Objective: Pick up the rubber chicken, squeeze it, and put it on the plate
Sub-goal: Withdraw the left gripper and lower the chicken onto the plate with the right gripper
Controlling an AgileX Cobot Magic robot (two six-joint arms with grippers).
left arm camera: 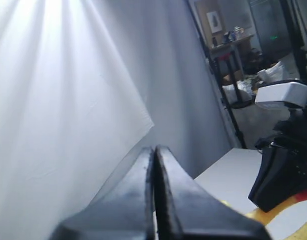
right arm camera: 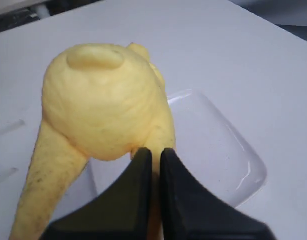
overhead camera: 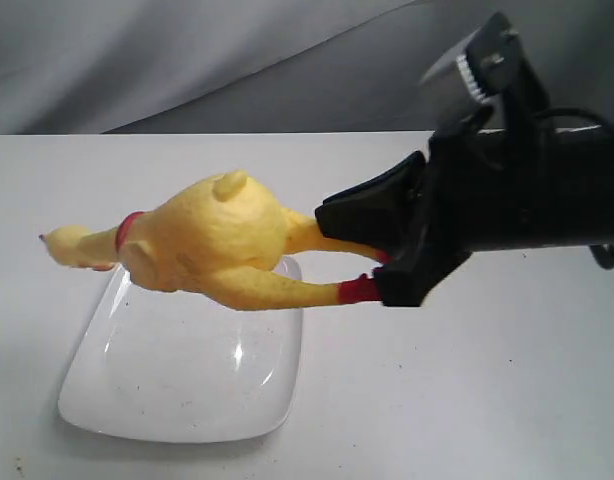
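The yellow rubber chicken hangs level in the air over the far edge of the white plate, head to the left, red feet to the right. My right gripper is shut on one of its legs; the other leg hangs free. In the right wrist view the plump body fills the frame just beyond the gripper, with the plate below. My left gripper is shut on nothing, raised off to the side and facing a grey backdrop. It does not show in the exterior view.
The white table extends around the plate. A grey cloth backdrop hangs behind it. In the left wrist view the right arm and a strip of yellow chicken show at the edge, with room clutter beyond.
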